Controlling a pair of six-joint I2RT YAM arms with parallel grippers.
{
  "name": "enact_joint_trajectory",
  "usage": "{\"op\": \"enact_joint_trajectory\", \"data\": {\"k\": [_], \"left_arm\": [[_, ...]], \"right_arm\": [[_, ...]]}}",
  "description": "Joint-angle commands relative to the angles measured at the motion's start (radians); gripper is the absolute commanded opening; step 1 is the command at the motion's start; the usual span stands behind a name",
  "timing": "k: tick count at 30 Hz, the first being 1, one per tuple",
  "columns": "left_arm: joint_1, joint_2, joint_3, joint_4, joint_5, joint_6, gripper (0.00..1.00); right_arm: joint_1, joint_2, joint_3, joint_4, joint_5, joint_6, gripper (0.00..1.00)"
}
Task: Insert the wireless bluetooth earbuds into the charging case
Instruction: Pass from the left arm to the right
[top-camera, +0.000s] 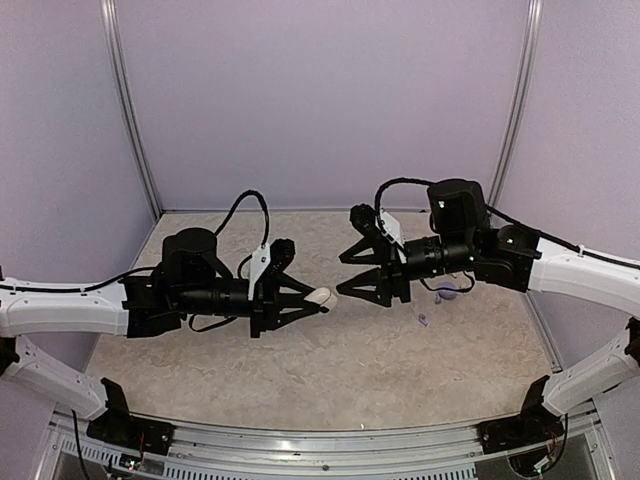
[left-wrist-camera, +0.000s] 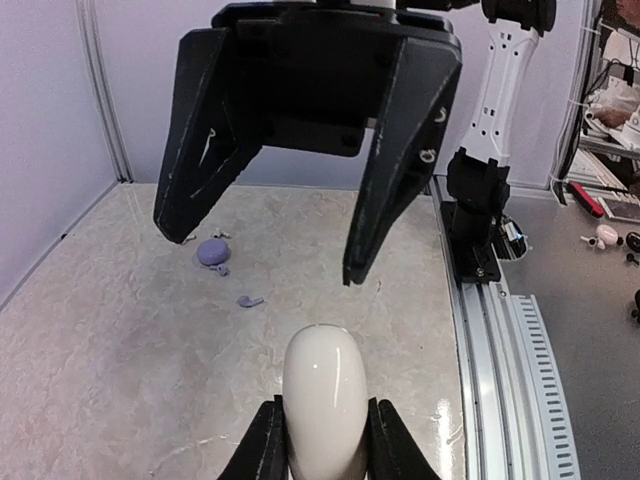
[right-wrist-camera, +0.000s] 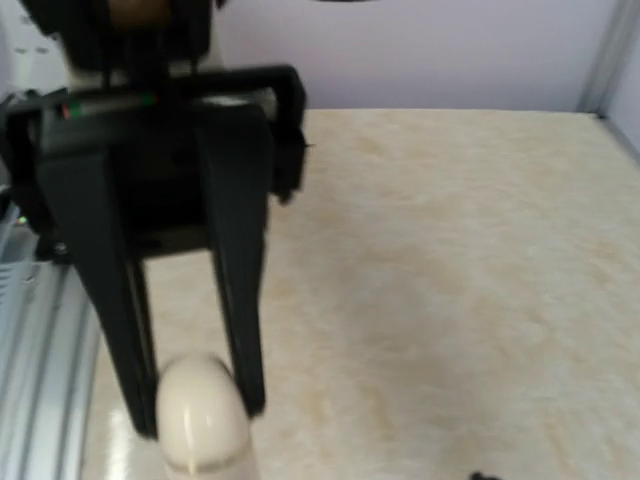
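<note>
Left wrist cam: L gripper (left-wrist-camera: 325, 415) clamps the glossy case (left-wrist-camera: 320, 370), R gripper (left-wrist-camera: 265, 255) gapes empty; I reckon the tiny earbud (left-wrist-camera: 250, 300) is light n slick, pinch its body.

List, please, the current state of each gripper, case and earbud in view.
White case: held, looks closed.
Left gripper: shut on the white case.
Right gripper: open, empty, facing the white case.
Lilac case: lying on the table; open or closed unclear.
Earbud: loose on the table, outside both cases.
</note>
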Motion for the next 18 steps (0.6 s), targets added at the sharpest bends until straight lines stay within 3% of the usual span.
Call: {"op": "enact_joint_trajectory", "data": {"k": [1, 18], "left_arm": [[-0.034, 0.015, 0.038, -0.088, 0.0, 0.126, 0.14], [-0.055, 0.027, 0.046, -0.11, -0.03, 0.152, 0.13]], "right_arm": [[-0.001, 0.03, 0.047, -0.11, -0.118, 0.008, 0.6], [0.09, 0.132, 0.111, -0.222, -0.052, -0.062, 0.4]]}}
